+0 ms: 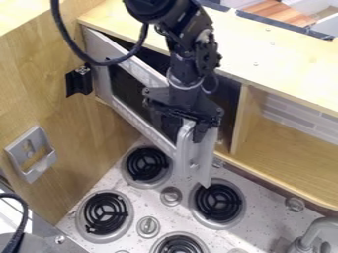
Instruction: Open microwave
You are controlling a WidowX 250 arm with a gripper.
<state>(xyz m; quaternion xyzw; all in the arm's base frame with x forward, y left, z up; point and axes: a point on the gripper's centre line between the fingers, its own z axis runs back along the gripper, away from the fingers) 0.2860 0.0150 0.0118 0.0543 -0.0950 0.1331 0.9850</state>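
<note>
The black gripper (188,117) hangs from the arm at the free end of the microwave door (140,118), right up against its pale handle (186,143). That door stands partly open, swung outward from its left side, with a silver frame and a dark window. Behind it the dark inside of the microwave (228,101) shows to the right of the arm. The gripper hides the upper part of the handle.
Below the door lies a stove top with several black coil burners (147,163) and silver knobs (171,196). An open wooden shelf (300,148) is at the right, a faucet (316,232) at the lower right. A wooden wall (39,94) with a metal holder (31,154) borders the left.
</note>
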